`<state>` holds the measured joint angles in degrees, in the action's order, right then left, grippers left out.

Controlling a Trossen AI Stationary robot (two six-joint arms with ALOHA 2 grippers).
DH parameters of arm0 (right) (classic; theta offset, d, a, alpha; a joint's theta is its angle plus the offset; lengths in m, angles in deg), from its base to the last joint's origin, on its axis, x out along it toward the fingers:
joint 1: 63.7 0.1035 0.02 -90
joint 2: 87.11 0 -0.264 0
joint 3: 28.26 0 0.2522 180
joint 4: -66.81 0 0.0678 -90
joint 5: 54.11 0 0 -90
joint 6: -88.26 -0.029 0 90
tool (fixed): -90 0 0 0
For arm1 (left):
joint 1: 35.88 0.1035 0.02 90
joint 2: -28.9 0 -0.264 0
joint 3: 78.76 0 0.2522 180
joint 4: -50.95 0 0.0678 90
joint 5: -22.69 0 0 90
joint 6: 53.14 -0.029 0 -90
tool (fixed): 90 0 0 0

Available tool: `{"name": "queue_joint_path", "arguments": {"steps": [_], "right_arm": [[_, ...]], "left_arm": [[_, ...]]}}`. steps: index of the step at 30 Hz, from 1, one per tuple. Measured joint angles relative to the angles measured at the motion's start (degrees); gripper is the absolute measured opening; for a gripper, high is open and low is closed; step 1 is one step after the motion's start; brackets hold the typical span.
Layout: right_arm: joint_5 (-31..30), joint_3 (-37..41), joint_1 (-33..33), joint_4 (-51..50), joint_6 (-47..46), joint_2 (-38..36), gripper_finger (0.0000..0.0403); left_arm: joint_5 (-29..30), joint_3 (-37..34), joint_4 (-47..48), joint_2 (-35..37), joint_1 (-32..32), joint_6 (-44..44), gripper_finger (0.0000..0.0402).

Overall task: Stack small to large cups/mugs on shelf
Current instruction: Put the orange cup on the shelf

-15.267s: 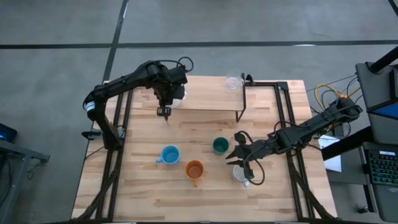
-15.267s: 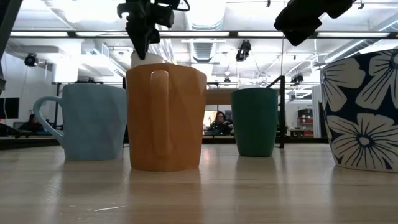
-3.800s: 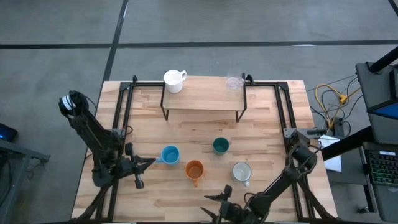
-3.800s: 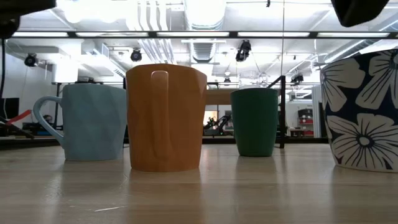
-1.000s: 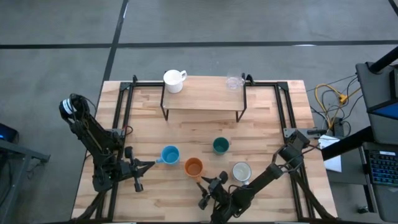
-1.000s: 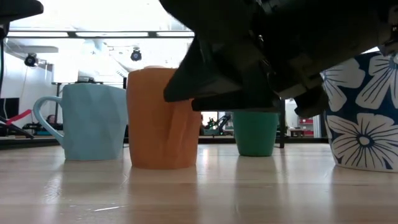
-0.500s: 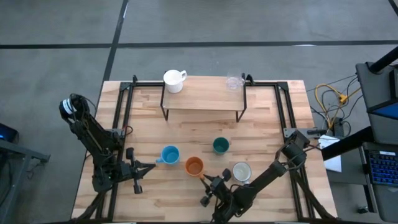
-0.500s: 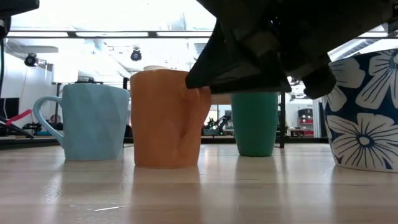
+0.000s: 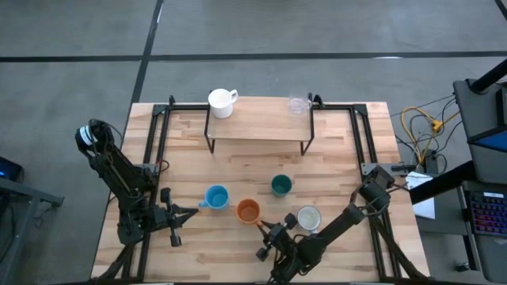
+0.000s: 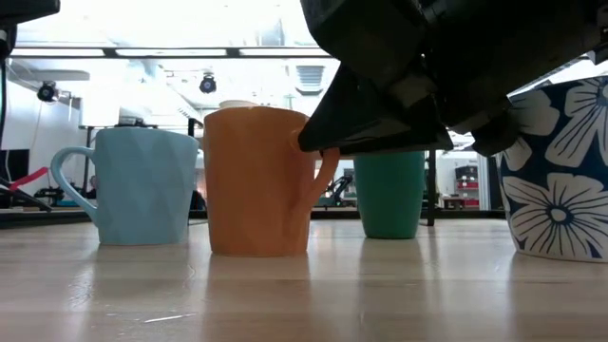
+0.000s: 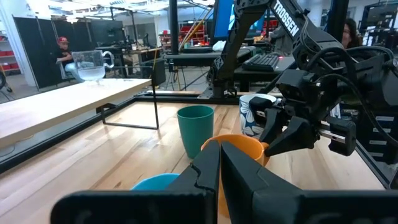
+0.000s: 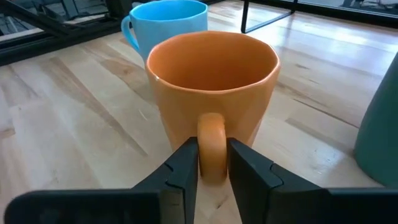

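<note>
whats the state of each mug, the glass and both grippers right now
orange mug: upright on table, handle between right gripper jaws
light blue mug: upright, untouched
teal cup: upright, untouched
patterned mug: upright on table
white mug: on shelf
clear glass: on shelf
left gripper: shut, empty

Wood table (image 9: 190,170) w/ shelf (image 9: 261,125) at the far edge. On shelf: white mug (image 9: 221,103), clear glass (image 9: 298,104). On table: blue (image 9: 215,197), orange (image 9: 248,211), teal (image 9: 280,185), patterned (image 9: 308,218) mugs.
</note>
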<state>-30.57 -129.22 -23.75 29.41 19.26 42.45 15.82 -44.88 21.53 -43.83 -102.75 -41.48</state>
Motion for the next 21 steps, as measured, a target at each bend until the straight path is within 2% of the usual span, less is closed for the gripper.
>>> {"name": "queue_joint_path", "arguments": {"steps": [8,21], "right_arm": [[0.0,0.0,-0.1,-0.1,1.0,0.0,0.0055],[0.5,0.0,-0.3,-0.1,0.4,-0.1,0.0050]], "left_arm": [[0.0,0.0,0.0,0.0,0.0,0.0,0.0000],[0.0,0.0,0.0,0.0,0.0,0.0,0.0000]]}}
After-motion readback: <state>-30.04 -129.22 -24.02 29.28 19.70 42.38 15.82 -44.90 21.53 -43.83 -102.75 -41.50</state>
